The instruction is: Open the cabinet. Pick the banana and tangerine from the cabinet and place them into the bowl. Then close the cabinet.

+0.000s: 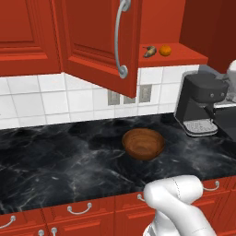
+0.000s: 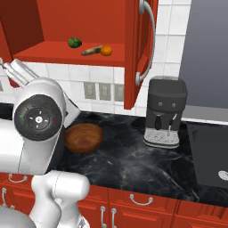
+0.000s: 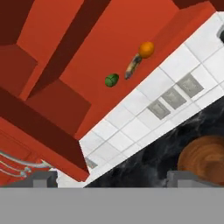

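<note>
The cabinet [image 2: 80,26] is glossy red wood with panelled doors, both swung open, each carrying a long curved silver bar handle [image 1: 120,39]. On its flat red shelf lie the tangerine [image 2: 106,50], a small smooth bright orange ball, and the banana [image 2: 91,51], a stubby curved brownish-yellow fruit whose one end touches or nearly touches the tangerine; a small dark green ball [image 2: 74,42] sits a little apart, further back and to the left in the right base view. Below, the bowl [image 1: 143,143] is round, shallow and brown with visible wood grain, standing upright on the counter [image 1: 55,166], a polished black stone slab veined with white. The wall behind is white square tile with grey outlet plates [image 1: 145,93]. A dark boxy coffee machine [image 2: 165,116] stands on the counter to the right of the bowl, and red drawers with small silver handles [image 1: 79,210] run under the counter edge. The tool [image 3: 112,178] has its two dark fingertips spread wide with nothing between them, pointed toward the shelf from in front. In the left base view the open door hides the left part of the shelf, and in the hand view the bowl is cut off at the right edge.
</note>
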